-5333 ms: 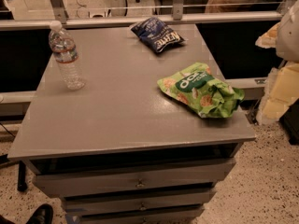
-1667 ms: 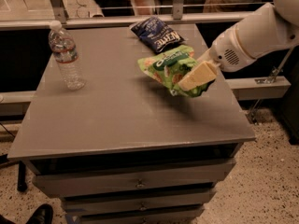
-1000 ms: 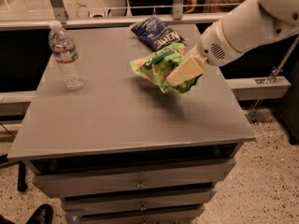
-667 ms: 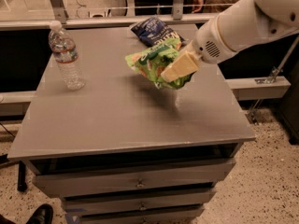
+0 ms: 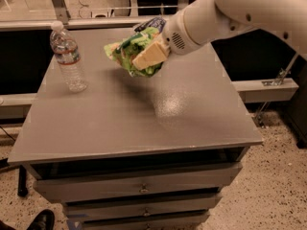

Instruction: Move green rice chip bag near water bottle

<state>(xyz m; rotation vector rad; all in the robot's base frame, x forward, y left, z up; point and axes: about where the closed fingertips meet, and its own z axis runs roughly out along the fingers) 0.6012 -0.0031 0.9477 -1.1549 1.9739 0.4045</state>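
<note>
One green rice chip bag [image 5: 125,49] is pinched by the gripper [image 5: 147,57], upper centre. One water bottle [image 5: 68,56] is seen upper left.

The arm [image 5: 249,8] was a thick, smooth, off-white shell, rounded like a tube, with two small dark dots (screws or holes, hard to tell) on its upper link. A seam ringed the narrower wrist, where a round grille [image 5: 178,40] of fine holes sat. At its end, above the far half of the grey table [image 5: 144,123], the gripper [image 5: 144,61] had flat, blocky, pale yellow fingers [image 5: 149,56] clamped on the green rice chip bag [image 5: 125,49].
</note>
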